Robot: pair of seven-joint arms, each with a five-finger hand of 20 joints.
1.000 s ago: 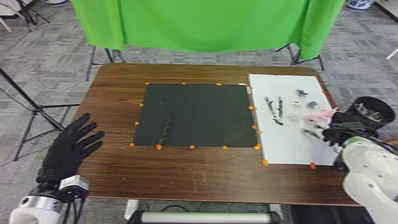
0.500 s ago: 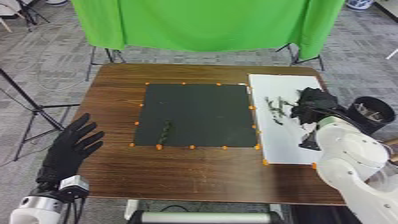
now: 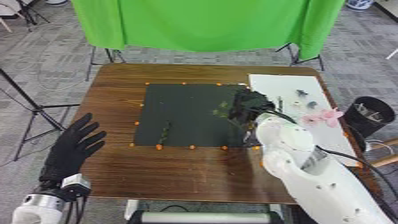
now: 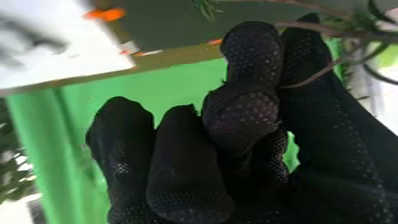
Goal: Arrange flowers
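Left hand in a black fabric glove (image 3: 69, 152): at the table's left edge, fingers apart and extended, nothing held. Slender dark-green leafy stem (image 3: 165, 133): lying lengthwise on the square dark-grey mat (image 3: 191, 107), toward its near left corner, well apart from either hand. Spray of green leaves on thin brown stems (image 3: 222, 109): in the right hand in a matching black glove (image 3: 251, 104), over the mat's right side; thumb and fingers clamped on the stems, leaves projecting to the hand's left. Pink fabric-like blossoms (image 3: 323, 118) and two small grey-green sprigs (image 3: 303, 93): on the rectangular white sheet (image 3: 282, 83), right of that hand. Black round bin (image 3: 366, 120): just beside the table's right edge.
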